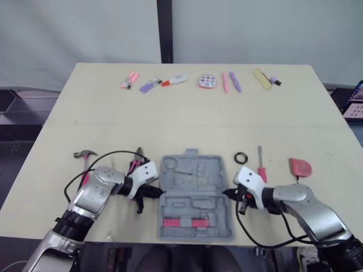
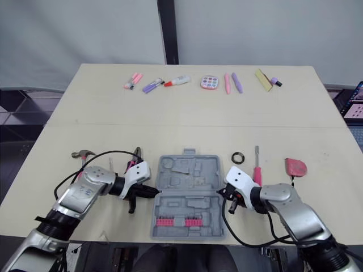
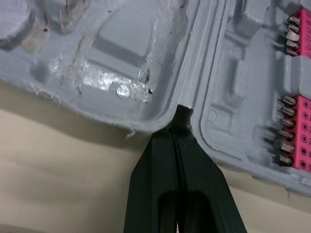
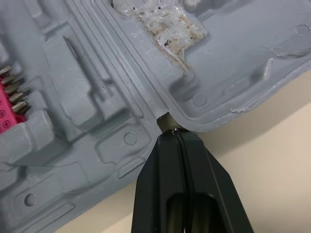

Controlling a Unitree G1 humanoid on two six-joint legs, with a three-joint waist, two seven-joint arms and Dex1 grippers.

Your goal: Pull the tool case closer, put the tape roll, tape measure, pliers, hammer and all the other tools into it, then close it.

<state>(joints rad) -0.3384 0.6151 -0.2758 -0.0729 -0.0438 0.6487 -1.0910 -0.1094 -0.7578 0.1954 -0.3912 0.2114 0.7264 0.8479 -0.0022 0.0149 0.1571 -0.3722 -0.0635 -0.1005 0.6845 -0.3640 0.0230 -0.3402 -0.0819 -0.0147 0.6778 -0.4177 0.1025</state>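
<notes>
The grey moulded-plastic tool case (image 1: 193,195) looks light, stiff and slick. The left gripper (image 1: 160,193) at nine o'clock and the right gripper (image 1: 226,194) at three are both pinched closed at its hinge notches, probably the surest hold.

I hold both forearms angled inward toward the tool case (image 1: 193,170). Left gripper (image 1: 160,193): jaws closed, tips at its left hinge notch. Right gripper (image 1: 226,194): same, right notch.
</notes>
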